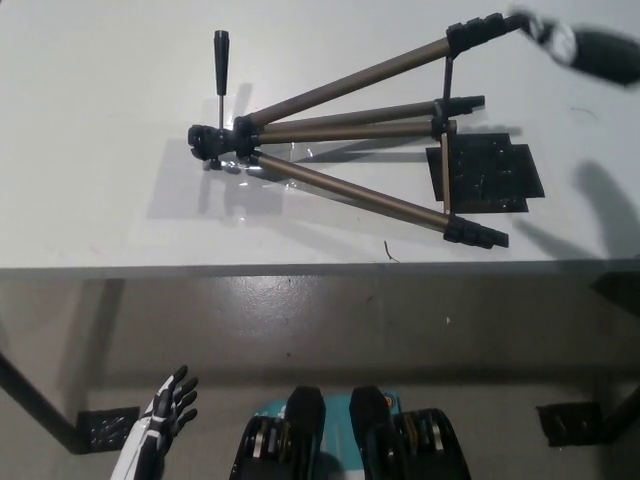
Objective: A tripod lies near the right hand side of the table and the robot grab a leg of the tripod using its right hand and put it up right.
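Seeing tripod (340, 150) flat on bench (100, 200), legs splayed right. My right hand (585, 48) blurred near upper leg tip (480, 30); can't tell fingers' state. Risk: misjudged grab skids leg. Left hand (170, 405) idle low, fingers spread.

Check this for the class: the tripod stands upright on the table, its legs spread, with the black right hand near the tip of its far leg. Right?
Not quite. The head view shows the tripod lying flat on the table, not upright. Its legs are spread, and the right hand, blurred, is near the far leg's tip.
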Controlling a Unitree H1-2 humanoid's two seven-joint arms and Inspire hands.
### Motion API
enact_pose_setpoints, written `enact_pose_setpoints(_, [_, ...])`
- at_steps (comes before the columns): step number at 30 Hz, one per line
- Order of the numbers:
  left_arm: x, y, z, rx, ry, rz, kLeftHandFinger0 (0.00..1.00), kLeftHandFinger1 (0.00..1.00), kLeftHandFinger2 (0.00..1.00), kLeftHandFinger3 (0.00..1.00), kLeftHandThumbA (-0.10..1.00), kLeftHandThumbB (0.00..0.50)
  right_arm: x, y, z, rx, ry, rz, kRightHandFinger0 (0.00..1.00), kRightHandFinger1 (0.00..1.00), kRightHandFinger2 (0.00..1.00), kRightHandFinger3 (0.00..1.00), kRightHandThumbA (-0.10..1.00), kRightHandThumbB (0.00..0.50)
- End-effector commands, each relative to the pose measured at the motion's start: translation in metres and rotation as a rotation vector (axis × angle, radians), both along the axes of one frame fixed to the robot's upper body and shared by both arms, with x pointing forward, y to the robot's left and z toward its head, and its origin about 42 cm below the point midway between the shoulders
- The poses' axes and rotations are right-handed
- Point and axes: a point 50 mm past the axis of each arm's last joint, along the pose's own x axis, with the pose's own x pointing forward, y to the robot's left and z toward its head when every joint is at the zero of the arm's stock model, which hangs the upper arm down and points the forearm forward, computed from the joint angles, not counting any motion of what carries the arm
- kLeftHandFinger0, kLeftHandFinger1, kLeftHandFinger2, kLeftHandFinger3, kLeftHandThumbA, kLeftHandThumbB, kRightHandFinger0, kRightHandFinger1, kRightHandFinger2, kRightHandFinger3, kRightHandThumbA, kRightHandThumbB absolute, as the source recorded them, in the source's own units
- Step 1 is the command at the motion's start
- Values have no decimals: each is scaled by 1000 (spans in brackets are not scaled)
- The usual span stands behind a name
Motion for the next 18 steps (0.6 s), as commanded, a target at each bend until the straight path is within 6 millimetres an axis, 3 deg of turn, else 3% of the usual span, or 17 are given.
enact_pose_setpoints(1, [6, 2, 15, -10, -91, -28, 1000, 1000, 1000, 1000, 1000, 139, 57, 64, 101, -395, 62, -158, 1000, 1000, 1000, 1000, 904, 462])
enact_pose_setpoints(4, [5, 1, 13, -8, -87, -37, 1000, 1000, 1000, 1000, 1000, 144, 77, 88, 106, -501, 86, -201, 1000, 1000, 1000, 1000, 911, 499])
enact_pose_setpoints(8, [6, 1, 13, 19, -81, -42, 1000, 1000, 1000, 1000, 1000, 150, 102, 126, 106, -644, 170, -228, 1000, 1000, 1000, 1000, 876, 500])
enact_pose_setpoints(13, [9, 0, 13, 30, -79, -47, 1000, 1000, 1000, 1000, 1000, 167, 117, 163, 101, -774, 294, -247, 1000, 1000, 1000, 1000, 857, 500])
enact_pose_setpoints(15, [6, 1, 11, 36, -75, -45, 1000, 1000, 1000, 1000, 1000, 169, 121, 175, 93, -820, 331, -254, 1000, 1000, 1000, 1000, 849, 500])
enact_pose_setpoints(18, [-1, 2, 7, 38, -58, -31, 1000, 1000, 1000, 1000, 1000, 140, 125, 199, 64, -906, 388, -271, 1000, 1000, 1000, 1000, 861, 500])
